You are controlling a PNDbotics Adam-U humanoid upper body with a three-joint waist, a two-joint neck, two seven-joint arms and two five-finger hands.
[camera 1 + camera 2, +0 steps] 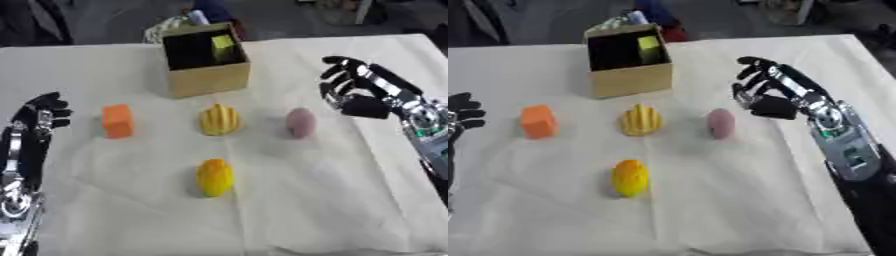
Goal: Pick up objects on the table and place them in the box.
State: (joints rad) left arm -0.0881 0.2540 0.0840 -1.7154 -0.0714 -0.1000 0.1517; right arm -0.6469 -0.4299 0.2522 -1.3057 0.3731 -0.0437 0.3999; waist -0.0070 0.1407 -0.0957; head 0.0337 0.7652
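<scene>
Left of right hand (773, 102), apparently apart: pink object (721, 123).

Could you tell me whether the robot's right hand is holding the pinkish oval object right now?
No, the right hand hangs empty beside the pinkish oval object, which lies on the white cloth.

My right hand (767, 95) and left hand (42, 116) are black with silver joints; a green light sits behind my right wrist.

table cover (332, 200): matt cream cloth, creased
box (208, 77): matt brown cardboard
right hand (773, 98): black plastic, glossy silver metal
orange block (117, 120): matt
</scene>
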